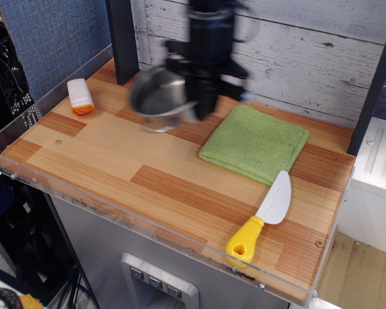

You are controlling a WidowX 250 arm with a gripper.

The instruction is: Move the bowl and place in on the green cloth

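**Midair, bowl carried just left of the cloth**

I've got the round shiny stainless-steel bowl (157, 96) lifted off the wooden table (116, 154), hanging just left of the light green folded terry cloth (255, 143). The black gripper (202, 106) looks clamped on the bowl's right rim. I judge it light, rigid and slick; a rim pinch is the sensible hold. Motion blur smears bowl and fingers, so the exact contact is hard to make out. One wire handle shows below; the arm's top is cut off.
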